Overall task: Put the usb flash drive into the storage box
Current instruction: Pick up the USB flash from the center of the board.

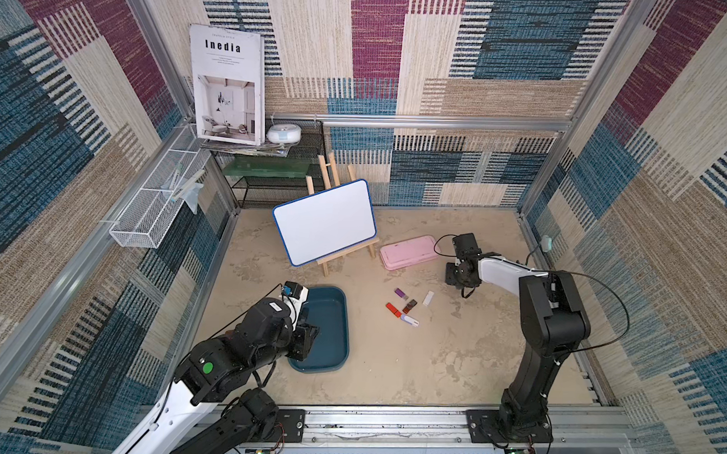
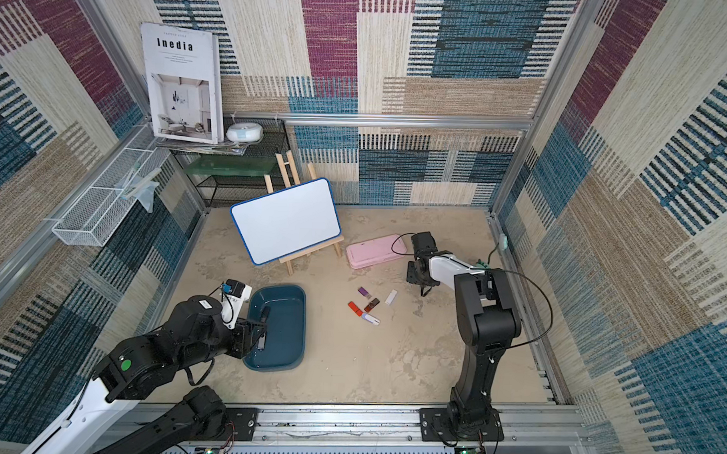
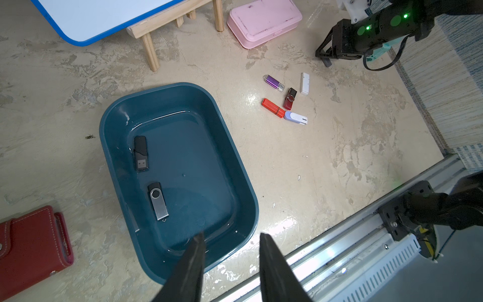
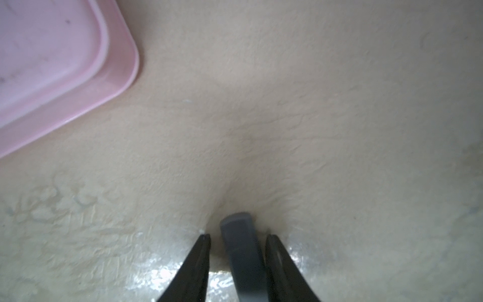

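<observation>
Trouble, as I judge it, starts with how the grey flash drive (image 4: 240, 251) sits in my right pincer (image 4: 238, 235). It is off-centre, close against one finger, with a sliver of counter (image 4: 313, 130) showing beside the other. The jaws stand narrow about it, but I cannot tell whether they truly grip. If one finger pushes first, the drive may swivel on the glossy surface and squirt out. It could also lift by a corner and drop on the way. It lies flat and low, so my tips could scrape the counter.

The drive is toward the counter's far right, just beside the pink case (image 4: 52, 65). The storage box (image 3: 198, 162) is well apart, by the left edge near the front, with a black drive and a silver one in it. The way across passes the white drive (image 1: 428, 298) and its loose neighbours, which a low carry could scatter. My left pincer (image 3: 231, 234) hangs over the box's near end, jaws apart and empty, and two arms over one box would invite a knock.

My right arm (image 1: 554, 318) stands up from the front edge, forearm stretched to the left from the elbow, wrist bent so the pincer points down. My left arm (image 1: 262, 328) is folded low at the front left.
</observation>
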You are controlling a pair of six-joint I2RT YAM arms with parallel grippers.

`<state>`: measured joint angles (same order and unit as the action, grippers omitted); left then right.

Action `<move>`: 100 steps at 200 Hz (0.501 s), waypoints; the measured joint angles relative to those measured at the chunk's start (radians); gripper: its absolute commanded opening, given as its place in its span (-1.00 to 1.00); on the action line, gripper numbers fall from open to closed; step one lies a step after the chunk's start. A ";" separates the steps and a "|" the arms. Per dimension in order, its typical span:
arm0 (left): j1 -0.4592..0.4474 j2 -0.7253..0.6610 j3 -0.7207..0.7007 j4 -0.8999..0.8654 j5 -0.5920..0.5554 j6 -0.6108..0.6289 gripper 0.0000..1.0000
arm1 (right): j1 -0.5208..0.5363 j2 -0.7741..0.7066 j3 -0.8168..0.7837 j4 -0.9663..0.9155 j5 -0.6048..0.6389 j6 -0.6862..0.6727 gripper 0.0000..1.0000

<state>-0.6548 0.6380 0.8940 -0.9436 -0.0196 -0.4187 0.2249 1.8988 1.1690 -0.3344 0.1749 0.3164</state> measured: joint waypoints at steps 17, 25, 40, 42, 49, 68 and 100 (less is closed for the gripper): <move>0.000 0.000 0.000 0.000 0.000 0.000 -0.21 | 0.002 -0.002 -0.005 0.006 0.000 0.000 -0.36; 0.000 0.000 0.000 0.000 0.000 0.000 -0.21 | 0.003 -0.003 -0.008 0.010 0.002 0.000 -0.42; 0.000 0.000 0.000 0.000 0.000 0.000 -0.21 | 0.004 -0.011 -0.020 0.016 0.003 0.001 -0.50; 0.000 0.001 0.000 0.000 0.000 0.000 -0.21 | 0.004 -0.013 -0.022 0.016 0.003 0.001 -0.51; 0.000 0.001 0.000 0.000 0.000 0.000 -0.21 | 0.004 -0.017 -0.027 0.017 0.005 0.000 -0.54; 0.000 0.001 0.000 0.000 0.000 0.000 -0.21 | 0.005 -0.026 -0.039 0.023 0.009 0.000 -0.67; 0.000 0.001 0.000 0.000 0.000 0.000 -0.21 | 0.006 -0.031 -0.043 0.020 0.015 0.000 -0.80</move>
<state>-0.6548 0.6392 0.8940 -0.9436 -0.0200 -0.4187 0.2310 1.8675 1.1263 -0.3145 0.1902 0.3168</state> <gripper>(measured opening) 0.397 0.201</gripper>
